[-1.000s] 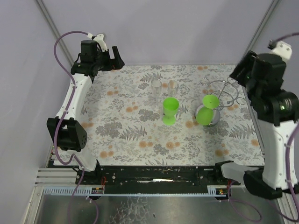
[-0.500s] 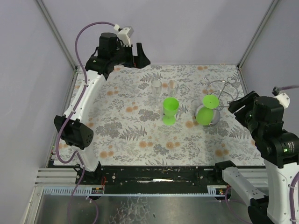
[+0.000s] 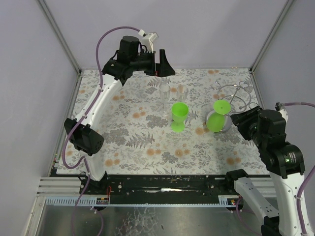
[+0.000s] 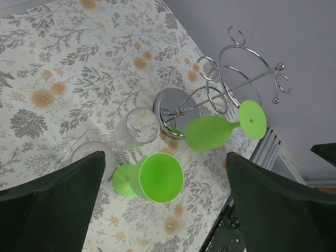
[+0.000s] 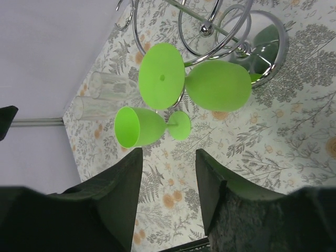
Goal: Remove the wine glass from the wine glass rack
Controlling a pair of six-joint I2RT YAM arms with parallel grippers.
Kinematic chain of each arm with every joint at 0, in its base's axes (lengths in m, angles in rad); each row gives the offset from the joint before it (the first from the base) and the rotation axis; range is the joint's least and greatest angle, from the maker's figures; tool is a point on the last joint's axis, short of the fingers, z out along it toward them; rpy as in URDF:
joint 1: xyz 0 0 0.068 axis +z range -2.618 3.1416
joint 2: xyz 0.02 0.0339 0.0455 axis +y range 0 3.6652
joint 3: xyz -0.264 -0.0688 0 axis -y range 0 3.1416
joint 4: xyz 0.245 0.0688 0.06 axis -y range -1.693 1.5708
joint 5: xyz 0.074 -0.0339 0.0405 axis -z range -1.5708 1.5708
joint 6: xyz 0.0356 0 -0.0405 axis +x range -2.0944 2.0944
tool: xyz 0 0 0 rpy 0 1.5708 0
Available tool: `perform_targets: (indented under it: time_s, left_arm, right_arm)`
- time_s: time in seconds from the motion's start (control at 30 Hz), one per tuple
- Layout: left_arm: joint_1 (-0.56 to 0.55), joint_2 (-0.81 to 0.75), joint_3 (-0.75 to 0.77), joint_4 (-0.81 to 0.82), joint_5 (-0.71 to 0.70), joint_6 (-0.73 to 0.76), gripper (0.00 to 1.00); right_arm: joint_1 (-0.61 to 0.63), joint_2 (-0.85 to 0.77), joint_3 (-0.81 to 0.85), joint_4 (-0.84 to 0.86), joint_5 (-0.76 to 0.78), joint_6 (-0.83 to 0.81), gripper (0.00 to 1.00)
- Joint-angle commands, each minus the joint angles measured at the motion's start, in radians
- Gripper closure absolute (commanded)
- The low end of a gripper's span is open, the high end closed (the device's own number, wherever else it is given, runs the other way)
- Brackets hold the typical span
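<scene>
Toward the far right of the floral-patterned worktop [image 3: 147, 142], the wine glass rack [image 3: 236, 97] is seen standing on its shiny round base, with its looped wire arms spread out from the central post. A green wine glass [image 3: 216, 119] is hung upside down from one of those arms: its flat foot is caught in the wire loop and its bowl is pointed down toward the base, on the side of the rack nearer the arms' bases. A second green wine glass [image 3: 179, 116] is stood upright on the worktop to the left of the rack, apart from it. Two clear tumblers [image 3: 165, 96] are placed side by side just behind that second glass. The left tool [image 3: 164, 63] is held high over the far middle of the worktop, above and behind the tumblers; its fingers [image 4: 58, 205] are spread wide and nothing is gripped between them. The right tool [image 3: 240, 121] is held just to the right of the rack's base and is aimed at the hanging glass; its fingers [image 5: 110, 205] are likewise parted, and the glass is not touched by them.
</scene>
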Motion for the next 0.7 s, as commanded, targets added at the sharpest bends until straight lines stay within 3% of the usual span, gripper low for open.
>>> perform_targets:
  time_s: [0.0,0.4,0.67]
  left_arm:
    - [-0.005,0.007,0.026,0.008,0.032,-0.042,0.04]
    - [-0.058,0.016,0.037,0.009,0.086,-0.094,0.05]
    - [-0.126,0.056,0.013,0.014,0.286,-0.264,0.07]
  right_arm:
    - [-0.003,-0.019,-0.058,0.124,-0.013,0.072,0.51]
    - [-0.003,0.004,-0.125,0.213,0.056,0.078,0.55]
    - [-0.001,-0.034,-0.115,0.233,0.104,0.025,0.39]
